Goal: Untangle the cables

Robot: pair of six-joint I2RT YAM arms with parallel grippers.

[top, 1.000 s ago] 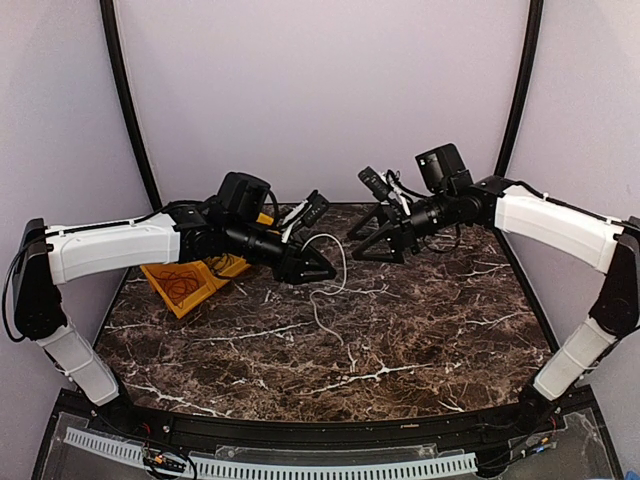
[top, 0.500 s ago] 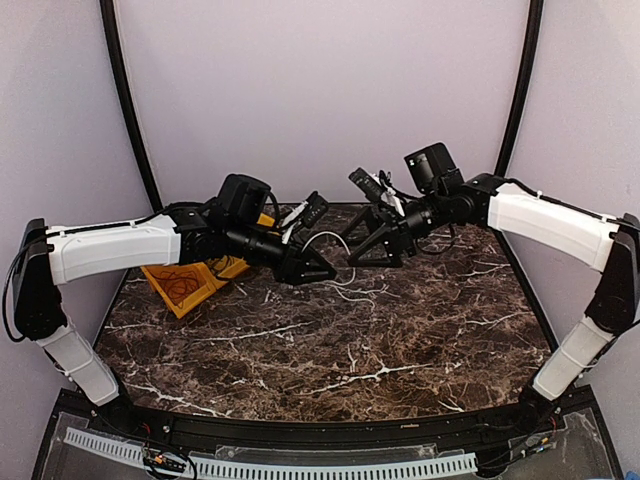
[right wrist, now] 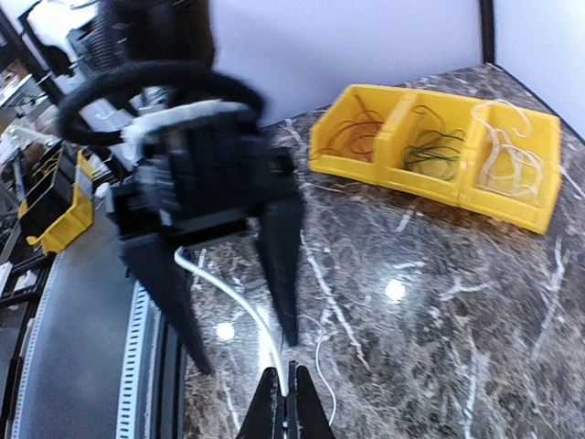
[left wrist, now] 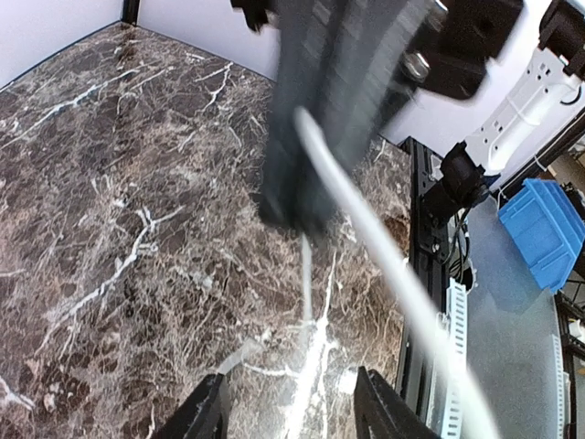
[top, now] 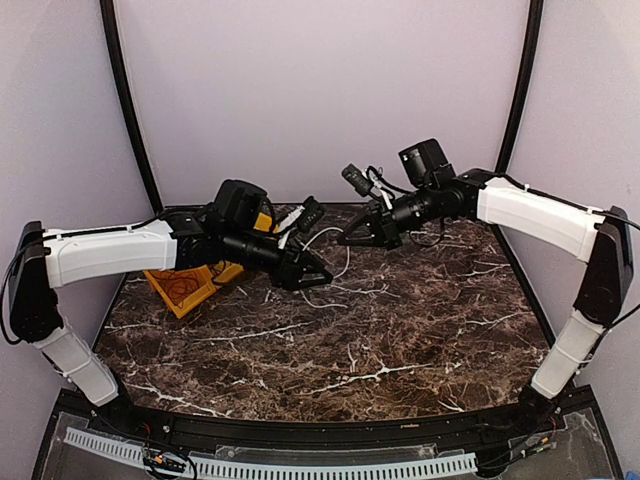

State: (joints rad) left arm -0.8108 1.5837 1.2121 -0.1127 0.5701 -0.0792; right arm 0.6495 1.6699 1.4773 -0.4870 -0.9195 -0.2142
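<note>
A white cable [top: 344, 258] is strung in the air between the two grippers near the back middle of the table. My right gripper [right wrist: 291, 402] is shut on it; in the right wrist view the white cable [right wrist: 234, 298] curves from those jaws up between the left gripper's fingers [right wrist: 281, 256]. My left gripper [left wrist: 291, 421] stands open, its jaws well apart, and the blurred white cable [left wrist: 366, 229] crosses just past its right finger. In the top view the left gripper [top: 318, 275] and right gripper [top: 347, 240] almost meet. Red-orange [right wrist: 352, 133] and black [right wrist: 430, 151] cables lie in bin compartments.
A yellow three-compartment bin [right wrist: 548, 197] [top: 165, 290] stands at the table's back left, also seen under the left arm; its third compartment holds white wire [right wrist: 507, 151]. A thin white strand [right wrist: 321, 371] trails on the marble. Off the table sit a blue bin [left wrist: 539, 229] and a yellow bin [right wrist: 59, 215].
My right gripper has swung left to the left gripper and shut on the white cable. The left jaws have opened wider. The cable's hanging loop still drops to the table.
</note>
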